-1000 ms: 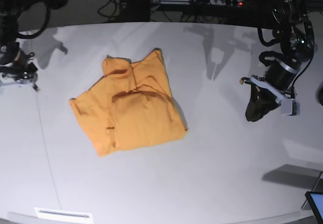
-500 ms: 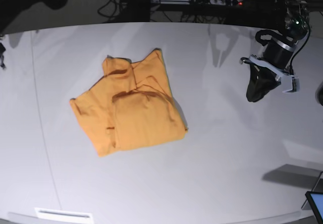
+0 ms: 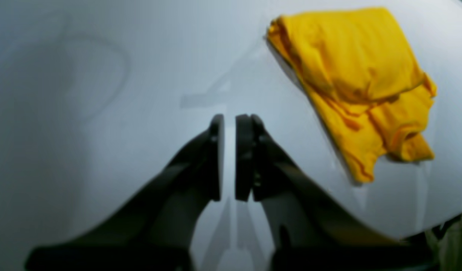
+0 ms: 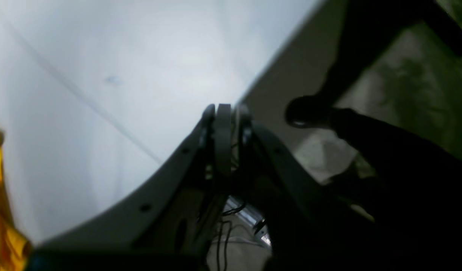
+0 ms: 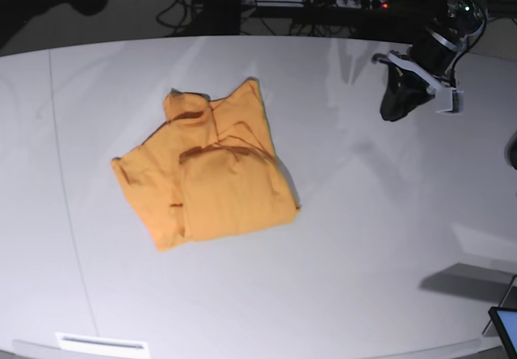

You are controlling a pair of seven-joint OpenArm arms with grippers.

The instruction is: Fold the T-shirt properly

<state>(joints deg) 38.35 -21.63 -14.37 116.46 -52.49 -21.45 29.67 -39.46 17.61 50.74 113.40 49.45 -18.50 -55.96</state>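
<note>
From my left wrist, my left hand (image 3: 229,158) hangs over bare white table (image 3: 102,94), pads nearly together, holding nothing; the soft orange-yellow T-shirt (image 3: 360,82) lies loosely bunched, well apart. From my right wrist, my right hand (image 4: 227,139) looks closed and empty, though it's blurred, past the table's edge. The base view shows the shirt mid-table; I'd judge most of the neat folding remains.

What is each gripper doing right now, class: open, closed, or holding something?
Left gripper: nearly closed, empty, clear of the T-shirt.
Right gripper: closed, empty.
</note>
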